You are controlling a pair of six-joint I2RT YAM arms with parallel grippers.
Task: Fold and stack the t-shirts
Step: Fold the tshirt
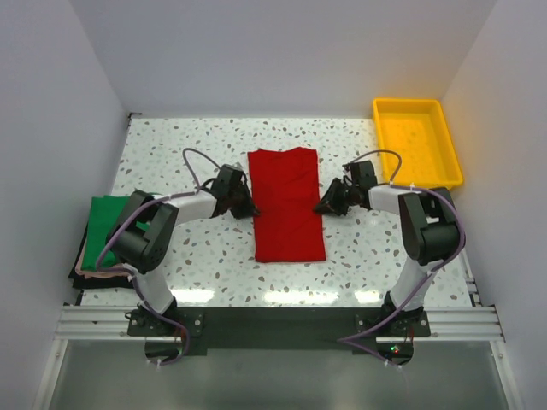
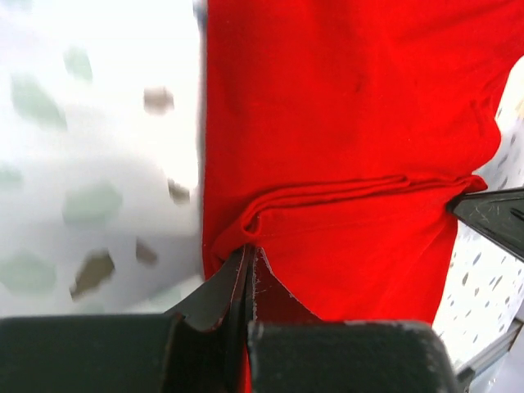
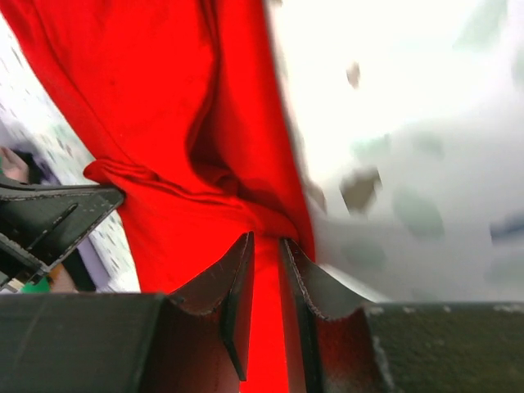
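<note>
Red t-shirt lies folded into a long strip in the middle of the speckled surface, its long way running from 12 o'clock to 6 o'clock. The left gripper is at the shirt's 9 o'clock edge, about halfway down. Its fingers are pressed together and pinch the red cloth, which bunches into a small fold right at the tips. The right gripper is at the 3 o'clock edge, straight across from the left one. Its fingers are almost together too, with a small gap between them. A crease runs across the shirt from one gripper to the other. The green t-shirt sits at 9 o'clock by the edge of the surface, on top of a dark cloth, well apart from the red one. A yellow tray sits at 2 o'clock, near the far right corner
</note>
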